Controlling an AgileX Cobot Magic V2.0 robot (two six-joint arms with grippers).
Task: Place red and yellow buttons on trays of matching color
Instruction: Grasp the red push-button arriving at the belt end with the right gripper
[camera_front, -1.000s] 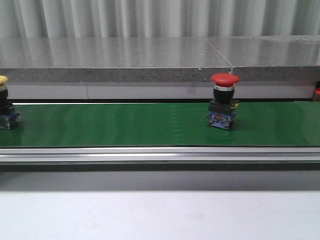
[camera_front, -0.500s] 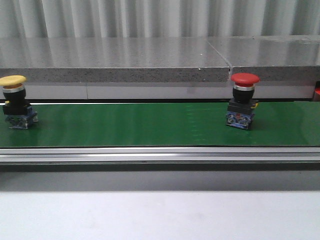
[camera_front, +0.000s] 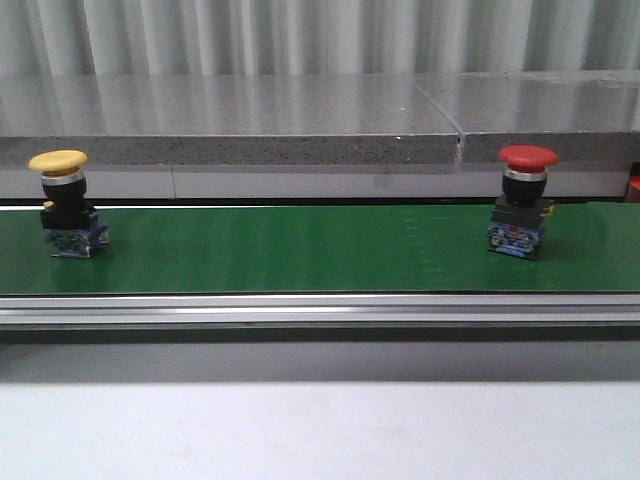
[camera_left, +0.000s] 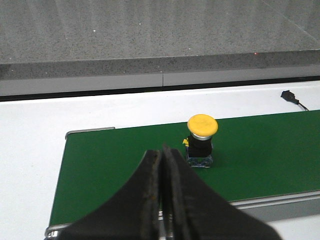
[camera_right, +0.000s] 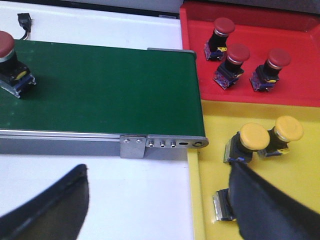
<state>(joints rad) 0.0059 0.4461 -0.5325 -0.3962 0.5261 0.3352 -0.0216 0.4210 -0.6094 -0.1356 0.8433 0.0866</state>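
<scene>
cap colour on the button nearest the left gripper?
Yellow. The button stands on the green belt ahead of the shut left gripper; clearest in the left wrist view.

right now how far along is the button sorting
Done: three red buttons lie in the red tray, and at least two yellow ones in the yellow tray. In hand: nothing; left gripper shut, right gripper open. Left: a yellow button and a red button on the green belt.
</scene>
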